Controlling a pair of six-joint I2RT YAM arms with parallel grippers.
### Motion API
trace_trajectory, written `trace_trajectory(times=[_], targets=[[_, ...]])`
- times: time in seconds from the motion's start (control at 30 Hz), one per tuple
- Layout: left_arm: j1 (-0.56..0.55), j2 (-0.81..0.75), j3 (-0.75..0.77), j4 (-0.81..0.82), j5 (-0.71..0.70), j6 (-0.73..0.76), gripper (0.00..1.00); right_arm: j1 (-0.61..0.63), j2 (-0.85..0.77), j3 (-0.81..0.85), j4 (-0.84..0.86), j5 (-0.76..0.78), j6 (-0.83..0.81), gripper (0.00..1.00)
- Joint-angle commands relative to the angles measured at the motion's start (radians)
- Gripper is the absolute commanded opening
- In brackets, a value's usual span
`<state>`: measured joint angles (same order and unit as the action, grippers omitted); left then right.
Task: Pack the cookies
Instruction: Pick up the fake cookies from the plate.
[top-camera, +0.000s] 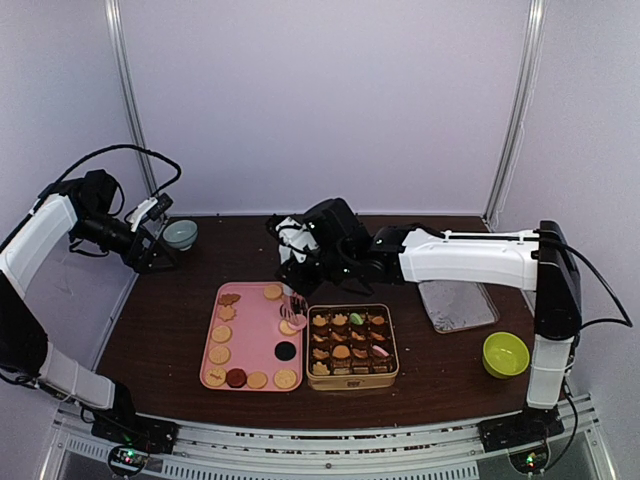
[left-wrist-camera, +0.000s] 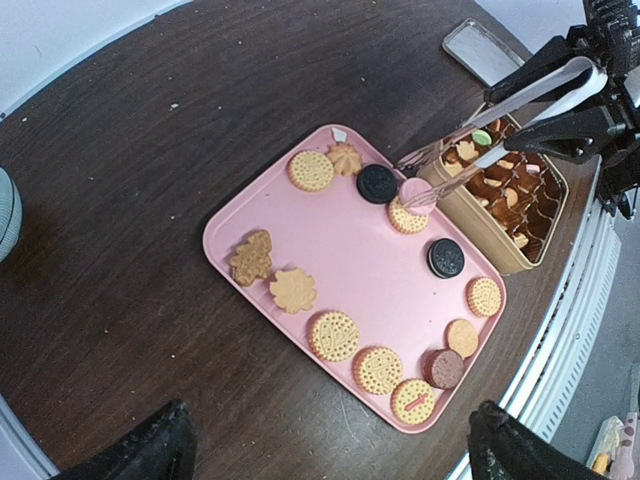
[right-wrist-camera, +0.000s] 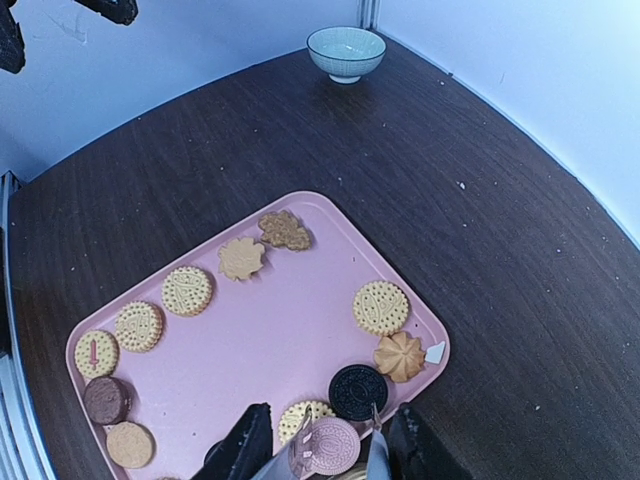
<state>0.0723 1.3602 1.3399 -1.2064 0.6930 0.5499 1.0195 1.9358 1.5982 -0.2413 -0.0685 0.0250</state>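
One pink cookie (left-wrist-camera: 414, 191) not yet held, just short of the tin (top-camera: 352, 383)

My right claw (left-wrist-camera: 585, 100) pinches the tongs (left-wrist-camera: 500, 110), whose tips stand open around the pink cookie by the tray (top-camera: 255, 330) edge beside the tin. My left claw (left-wrist-camera: 330, 460) hangs spread, holding nothing. The tips' hold looks slight, so a jolt or slackening could drop it outside the tin.

Pink tray (top-camera: 255, 332), tan cookies (left-wrist-camera: 335, 335), dark brown worktop (top-camera: 170, 320).
On the tray most cookies are golden tan with dotted embossed faces; two are black, one dark brown. Right of the tray, a gold tin (top-camera: 352, 383) holds tan, green and pink pieces, and the silvery tongs (left-wrist-camera: 530, 90) stand open around a round pink cookie (right-wrist-camera: 332, 446). Beyond the tray, a pale teal bowl (top-camera: 180, 234); far right of it, a lime-green bowl (top-camera: 505, 354).
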Motion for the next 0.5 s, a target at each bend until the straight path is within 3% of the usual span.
trace_trajectory(times=[0.0,0.47], targets=[[0.011,-0.019,0.009,-0.002,0.023,0.010,0.97,-0.002,-0.024,0.026,-0.022,-0.028,0.006,0.39],[0.021,-0.013,0.007,-0.009,0.037,0.024,0.97,-0.001,-0.080,-0.016,0.044,-0.050,0.039,0.39]])
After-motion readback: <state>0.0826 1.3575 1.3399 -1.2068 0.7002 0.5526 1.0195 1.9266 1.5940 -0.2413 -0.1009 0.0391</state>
